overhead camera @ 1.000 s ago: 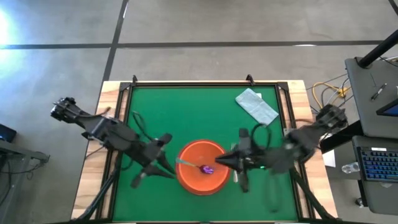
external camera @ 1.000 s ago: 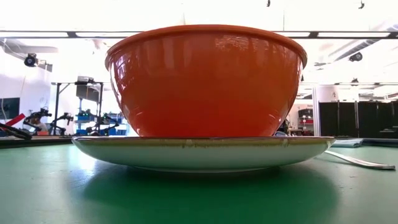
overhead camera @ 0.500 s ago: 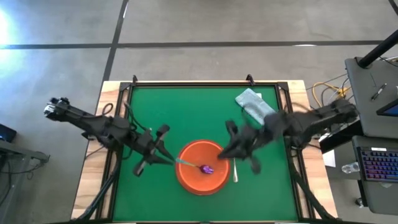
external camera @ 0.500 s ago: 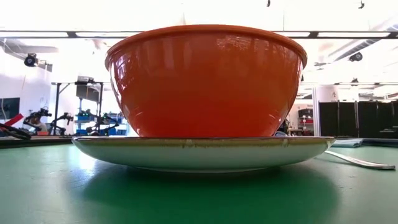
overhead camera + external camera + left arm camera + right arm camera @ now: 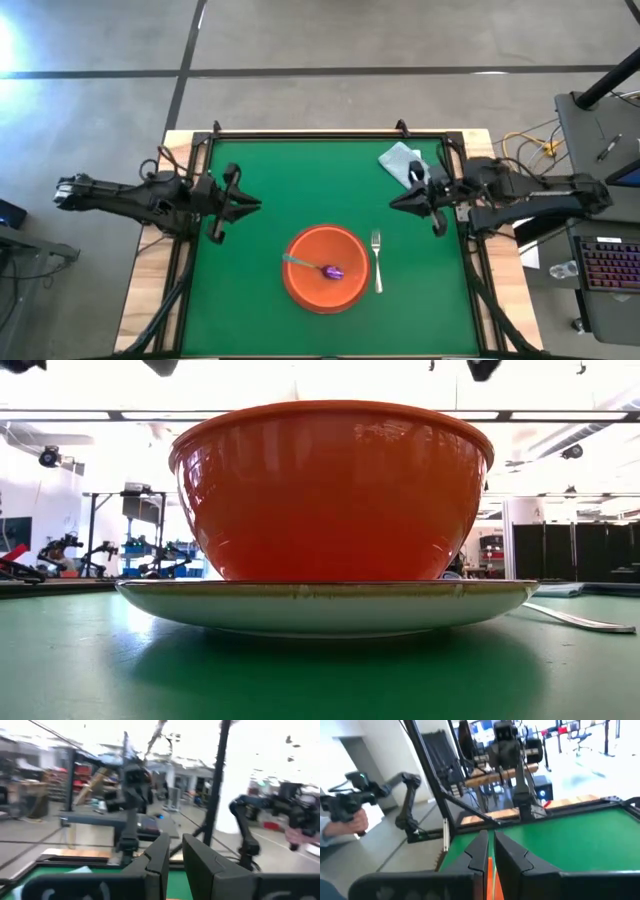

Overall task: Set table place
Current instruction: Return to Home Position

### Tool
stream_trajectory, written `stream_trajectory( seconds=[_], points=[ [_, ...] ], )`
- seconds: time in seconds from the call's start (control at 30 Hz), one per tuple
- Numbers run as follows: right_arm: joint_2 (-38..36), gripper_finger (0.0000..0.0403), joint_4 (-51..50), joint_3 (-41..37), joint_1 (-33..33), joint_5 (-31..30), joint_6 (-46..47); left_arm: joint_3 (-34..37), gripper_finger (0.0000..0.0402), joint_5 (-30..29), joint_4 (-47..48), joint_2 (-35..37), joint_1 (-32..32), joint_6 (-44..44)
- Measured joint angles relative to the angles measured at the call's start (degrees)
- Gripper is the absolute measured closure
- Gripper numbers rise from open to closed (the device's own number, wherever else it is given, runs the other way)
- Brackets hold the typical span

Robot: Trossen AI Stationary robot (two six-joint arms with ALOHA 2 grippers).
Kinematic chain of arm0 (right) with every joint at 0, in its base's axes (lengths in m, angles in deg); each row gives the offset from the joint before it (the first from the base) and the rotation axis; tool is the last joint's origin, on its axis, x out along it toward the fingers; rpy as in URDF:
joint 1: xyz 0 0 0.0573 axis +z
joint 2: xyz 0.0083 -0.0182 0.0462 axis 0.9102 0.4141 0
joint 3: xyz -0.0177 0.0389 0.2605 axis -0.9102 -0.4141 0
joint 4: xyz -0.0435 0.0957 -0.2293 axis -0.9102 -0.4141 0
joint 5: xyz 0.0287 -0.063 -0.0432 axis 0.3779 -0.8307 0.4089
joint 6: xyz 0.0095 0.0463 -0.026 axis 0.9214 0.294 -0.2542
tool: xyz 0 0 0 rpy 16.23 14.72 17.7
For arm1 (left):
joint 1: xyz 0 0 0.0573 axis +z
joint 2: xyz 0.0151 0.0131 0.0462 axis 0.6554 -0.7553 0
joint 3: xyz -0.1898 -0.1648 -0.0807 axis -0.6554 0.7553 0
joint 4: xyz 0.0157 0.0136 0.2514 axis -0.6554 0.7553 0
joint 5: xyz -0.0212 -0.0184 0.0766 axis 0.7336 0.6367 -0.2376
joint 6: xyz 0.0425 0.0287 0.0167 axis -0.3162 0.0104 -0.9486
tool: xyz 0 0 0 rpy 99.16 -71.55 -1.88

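Note:
The orange bowl [image 5: 325,268] stands on the flat plate [image 5: 320,605] near the table's [image 5: 300,170] near edge. The purple-ended spoon [image 5: 322,269] lies inside the bowl. The silver fork [image 5: 377,260] lies flat on the green top just right of the plate, and also shows in the low view [image 5: 580,620]. My left gripper [image 5: 252,203] is part open and empty, above the table's left part, left of and beyond the bowl. My right gripper [image 5: 395,203] is shut and empty, above the table's right part, beyond the fork.
A pale blue-green folded cloth [image 5: 402,162] lies at the table's far right corner, partly under my right arm. A desk with a keyboard [image 5: 610,265] stands right of the table. A person's hand [image 5: 347,822] shows in the room beyond.
Both grippers have drawn back from the bowl. My left has gone toward the table's left and far edges. My right has gone toward the right and far edges. The fork, which my right gripper stood over, now lies uncovered right of the plate.

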Motion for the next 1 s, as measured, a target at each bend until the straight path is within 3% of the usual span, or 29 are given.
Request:
stream_trajectory(
  seconds=[0.13, 0.4, 0.67, 0.93, 1.0],
  points=[
    [-7.44, 0.0381, 1.58, -7.25, -0.97, 0.03, -0.04, 5.99, 0.0362, -4.98, -3.76, 2.58, 0.07, 2.56],
    [-18.60, 0.0381, 15.12, -22.63, -0.98, -0.42, 0.78, 15.00, 0.0362, -7.54, -9.10, 6.19, 0.09, 7.25],
    [-25.03, 0.0381, 21.43, -33.24, -1.05, -3.84, 2.92, 23.04, 0.0362, -11.13, -9.07, 11.10, 0.11, 9.40],
    [-29.14, 0.0381, 28.87, -41.02, -1.07, -6.80, 2.98, 31.54, 0.0362, -11.03, -8.23, 22.25, 0.11, 15.07],
    [-29.91, 0.0381, 28.79, -42.51, -1.07, -7.90, 3.43, 31.46, 0.0362, -11.17, -3.77, 24.75, 0.11, 15.07]
  ],
)
